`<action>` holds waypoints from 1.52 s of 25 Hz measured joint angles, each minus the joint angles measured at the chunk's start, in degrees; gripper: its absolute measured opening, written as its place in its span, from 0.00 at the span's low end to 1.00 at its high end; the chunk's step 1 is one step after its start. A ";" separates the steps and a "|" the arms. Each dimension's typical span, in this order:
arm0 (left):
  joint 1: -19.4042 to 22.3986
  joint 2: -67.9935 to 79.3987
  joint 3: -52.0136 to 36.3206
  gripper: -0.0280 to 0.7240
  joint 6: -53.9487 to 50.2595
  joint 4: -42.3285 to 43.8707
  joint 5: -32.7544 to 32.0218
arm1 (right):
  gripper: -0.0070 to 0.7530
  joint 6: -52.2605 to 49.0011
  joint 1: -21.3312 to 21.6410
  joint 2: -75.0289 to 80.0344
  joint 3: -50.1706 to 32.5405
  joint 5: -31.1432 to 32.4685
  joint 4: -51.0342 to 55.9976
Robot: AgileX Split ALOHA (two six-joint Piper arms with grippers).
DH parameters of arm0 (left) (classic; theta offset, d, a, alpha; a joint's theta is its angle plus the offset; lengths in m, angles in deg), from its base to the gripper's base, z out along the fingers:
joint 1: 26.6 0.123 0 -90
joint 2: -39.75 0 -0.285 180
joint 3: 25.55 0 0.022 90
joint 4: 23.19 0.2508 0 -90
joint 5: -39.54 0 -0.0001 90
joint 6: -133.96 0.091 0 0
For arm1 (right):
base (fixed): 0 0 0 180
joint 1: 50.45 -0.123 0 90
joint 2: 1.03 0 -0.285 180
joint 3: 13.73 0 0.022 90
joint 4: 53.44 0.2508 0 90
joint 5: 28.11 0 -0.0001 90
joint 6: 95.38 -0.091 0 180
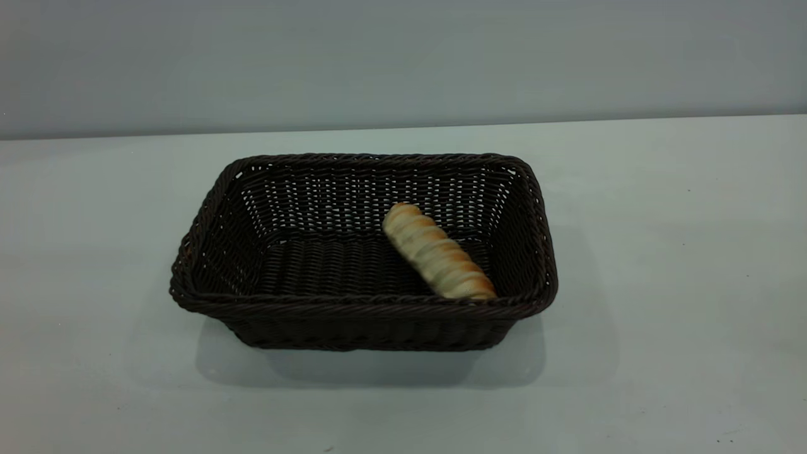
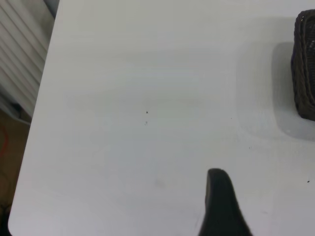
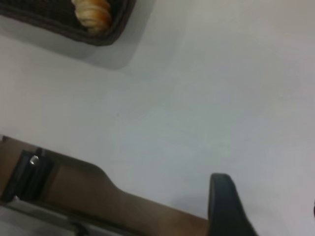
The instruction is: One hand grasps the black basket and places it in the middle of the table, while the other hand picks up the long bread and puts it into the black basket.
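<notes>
The black basket stands in the middle of the white table. The long bread lies aslant on the basket's floor, at its right side, with one end against the near wall. No arm shows in the exterior view. My left gripper is open and empty over bare table, well away from the basket's corner; only one of its fingers shows. My right gripper is open and empty near the table's edge, far from the basket and the bread's end.
A table edge and rounded corner show in the left wrist view, with a ribbed white panel beyond. In the right wrist view the table's edge runs close by the gripper, with brown floor beyond.
</notes>
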 joint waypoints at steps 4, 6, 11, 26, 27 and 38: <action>0.00 -7.76 -4.94 0.74 0.00 -0.11 -0.71 | 0.54 0.78 0.00 -8.78 -5.67 0.73 0.03; 0.00 -11.07 -7.19 0.74 0.00 -0.18 -0.88 | 0.54 1.94 0.00 -12.89 -8.04 1.21 0.03; 0.00 -17.81 -11.69 0.74 0.47 -0.65 -1.14 | 0.54 3.69 0.00 -19.80 -12.09 1.27 -0.40; 0.00 -21.93 -16.04 0.74 4.14 -6.73 -1.13 | 0.54 4.00 0.00 -22.43 -14.72 -1.28 -0.78; 0.00 -21.93 -16.04 0.74 4.17 -6.73 -1.08 | 0.54 4.00 0.00 -22.43 -14.72 -1.28 -0.86; 0.00 -21.93 -17.92 0.74 5.49 -7.86 -0.09 | 0.54 2.65 0.00 -22.43 -14.72 -1.45 -1.80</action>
